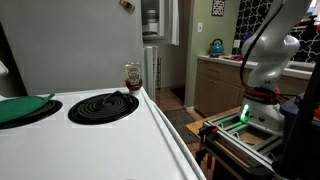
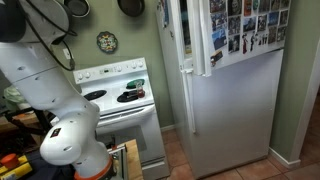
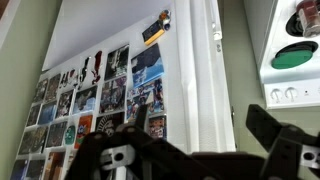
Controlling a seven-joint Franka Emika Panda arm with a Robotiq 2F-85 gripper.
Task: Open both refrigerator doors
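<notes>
Left to right, in an exterior view: 1 white arm (image 2: 45, 90) fills the near left, and its pincer is out of that shot. 1 round decorative plate (image 2: 107, 42) is on the green wall. Under it is 1 white stove (image 2: 125, 125) with 2 coil burners showing. The tall grey fridge stands just beside the stove on the right. It has 2 doors:
- The upper door (image 2: 270, 42) is shorter and covered in photos.
- The lower door (image 2: 245, 110) is longer and plain.

The upper door is ajar; the lower door looks flush with the body, i.e. shut. The white handles (image 2: 200, 45) run down their left edge, on the stove side.

In an exterior view from the stove top: 1 coil burner (image 1: 104, 105), then 1 small jar (image 1: 132, 75) at the back edge. Further right are 1 teal kettle (image 1: 216, 46) on the far counter and the arm (image 1: 265, 60).

Wrist view: the photo-covered upper door (image 3: 90, 50) fills the left and middle, and the stove (image 3: 295, 90) is at the far right. The pincer (image 3: 195, 160) sits along the bottom with its 2 dark fingers (image 3: 280, 150) spread wide. It is released, holding nothing and not touching the door.
</notes>
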